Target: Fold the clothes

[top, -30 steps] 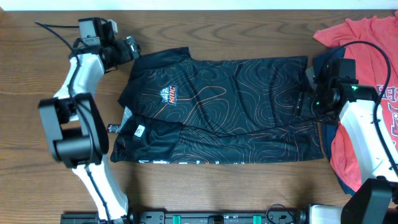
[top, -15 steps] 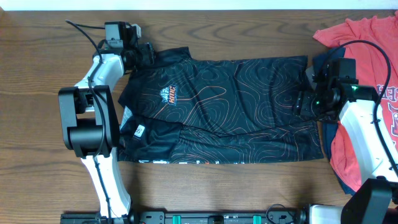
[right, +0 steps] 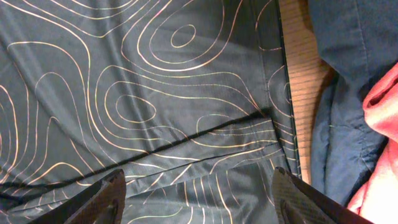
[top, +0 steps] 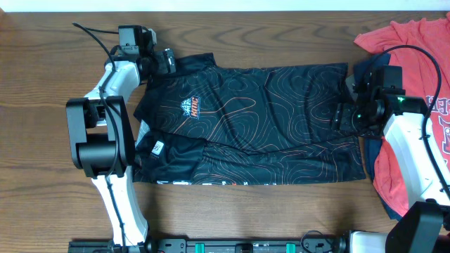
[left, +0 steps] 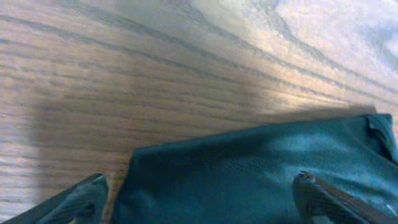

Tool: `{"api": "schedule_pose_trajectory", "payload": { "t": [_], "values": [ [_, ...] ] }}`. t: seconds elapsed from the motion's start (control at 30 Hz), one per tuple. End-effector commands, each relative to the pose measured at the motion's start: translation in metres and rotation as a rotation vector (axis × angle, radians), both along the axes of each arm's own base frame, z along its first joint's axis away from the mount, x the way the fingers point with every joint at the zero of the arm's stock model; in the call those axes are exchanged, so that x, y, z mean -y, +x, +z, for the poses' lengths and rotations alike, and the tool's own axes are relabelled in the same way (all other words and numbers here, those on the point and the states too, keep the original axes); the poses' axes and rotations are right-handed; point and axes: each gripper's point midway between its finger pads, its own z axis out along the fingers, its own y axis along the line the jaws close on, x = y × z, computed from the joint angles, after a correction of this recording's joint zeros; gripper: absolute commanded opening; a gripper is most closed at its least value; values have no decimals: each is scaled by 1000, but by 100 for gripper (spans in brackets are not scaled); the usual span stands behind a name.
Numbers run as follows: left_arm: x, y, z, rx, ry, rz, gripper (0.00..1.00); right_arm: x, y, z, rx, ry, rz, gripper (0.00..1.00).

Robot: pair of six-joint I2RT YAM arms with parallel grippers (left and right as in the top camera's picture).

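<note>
Jersey [top: 246, 119] lies spread, far-left corner hidden overhead under parted left jaws; right jaws parted too.

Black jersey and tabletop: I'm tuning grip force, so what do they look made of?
Black jersey: seemingly thin synthetic knit, smooth with a faint sheen, lying flat with soft creases. Tabletop: wood or wood-look laminate, brown with visible grain; I cannot tell which.

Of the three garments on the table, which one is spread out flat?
The black jersey with orange contour lines, in the middle. The red T-shirt and the navy garment lie crumpled together at the right.
</note>
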Motion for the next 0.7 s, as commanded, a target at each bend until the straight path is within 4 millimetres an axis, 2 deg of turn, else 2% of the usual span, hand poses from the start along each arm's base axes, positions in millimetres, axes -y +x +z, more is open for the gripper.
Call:
{"api": "schedule_pose_trajectory", "payload": {
  "t": [0.0,0.1,0.2,0.27,0.4,0.53,0.6,0.63,0.67],
  "values": [
    [-12,6,-5,5,47,38,99,0,7,10,37,-3,12,74],
    [-20,4,-8,-10,84,64,98,0,7,10,38,-3,12,74],
    [-19,-3,-15,-33,84,61,99,0,8,10,40,-3,12,73],
    [-18,-9,-22,-55,83,59,96,0,8,10,43,-3,12,73],
    [-11,-16,-31,-75,83,46,73,-1,9,11,45,1,13,73],
    [2,-16,-30,-70,85,21,31,-2,8,10,41,5,15,72],
    [8,-16,-30,-70,85,10,21,-3,8,10,41,5,19,72],
    [11,-16,-30,-67,85,4,11,-4,8,10,43,5,22,72],
    [13,-15,-29,-63,85,0,6,-5,9,11,45,5,26,72]
  ]
}}
